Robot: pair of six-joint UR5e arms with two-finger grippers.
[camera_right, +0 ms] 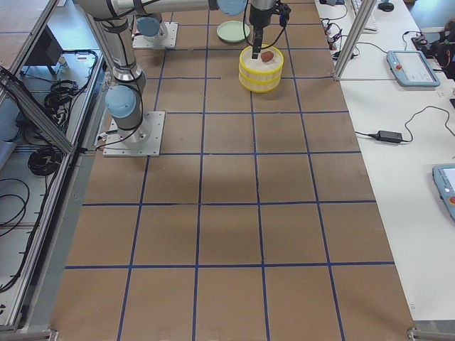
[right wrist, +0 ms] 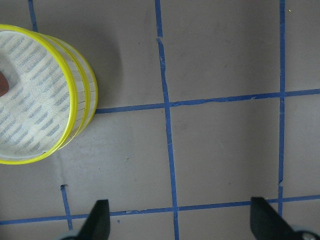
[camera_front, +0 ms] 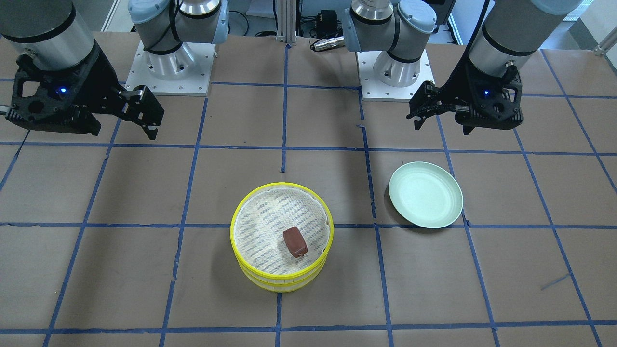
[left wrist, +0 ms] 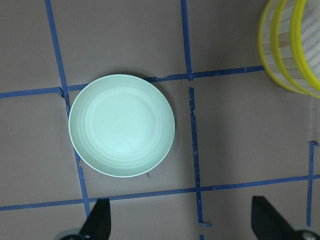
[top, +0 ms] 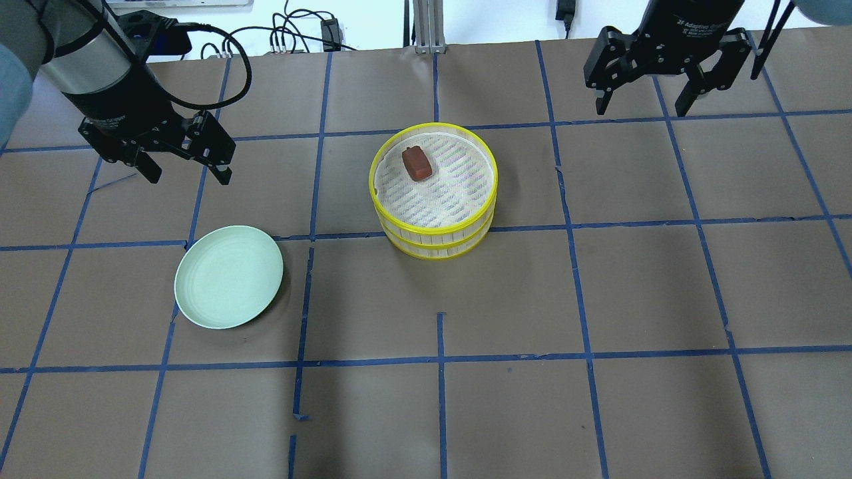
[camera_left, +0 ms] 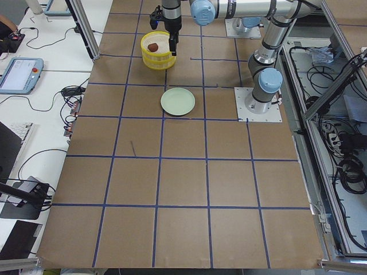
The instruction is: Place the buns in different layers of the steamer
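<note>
The steamer (camera_front: 282,279) (top: 436,234) stands mid-table as two yellow-rimmed trays stacked one on the other. The dark reddish-brown bun (camera_front: 295,241) (top: 417,163) lies on the top tray's striped liner. The white bun shows in no view. My left gripper (top: 190,176) (camera_front: 441,123) is open and empty, hovering above the table behind the pale green plate (top: 228,277). My right gripper (top: 642,106) (camera_front: 123,130) is open and empty, hovering well off to the steamer's far right. The left wrist view shows the steamer's wall (left wrist: 292,55) at its right edge; the right wrist view shows the top rim (right wrist: 85,70).
The pale green plate (camera_front: 426,194) (left wrist: 122,125) lies empty on the robot's left of the steamer. Brown paper with blue tape lines covers the table. The two arm bases (camera_front: 168,62) (camera_front: 395,67) stand at the robot's side.
</note>
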